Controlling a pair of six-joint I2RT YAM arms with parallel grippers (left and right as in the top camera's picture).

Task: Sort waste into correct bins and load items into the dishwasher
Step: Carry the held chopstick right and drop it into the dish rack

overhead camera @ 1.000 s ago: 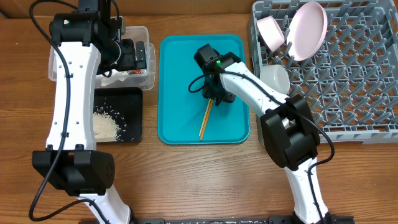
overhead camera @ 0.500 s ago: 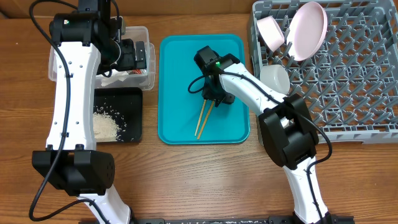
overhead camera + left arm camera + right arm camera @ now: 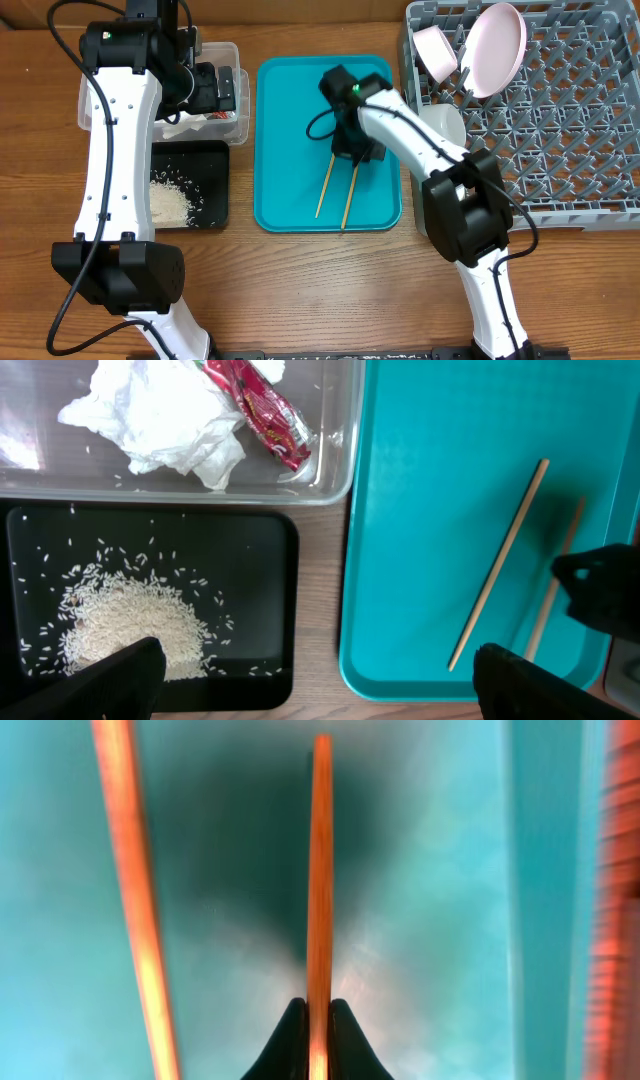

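The left gripper [image 3: 315,650] hangs spread wide over the clear tub [image 3: 232,50], unchanged. On the teal tray [image 3: 290,110], the chopsticks [image 3: 324,187], bunched together a second ago, now lie parted. The right gripper [image 3: 318,1020] has pinched the right-hand chopstick [image 3: 348,197].

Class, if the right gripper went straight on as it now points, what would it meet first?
Likely the teal tray just beneath: the right gripper, shut on one chopstick, points down at it, though depth is unclear.
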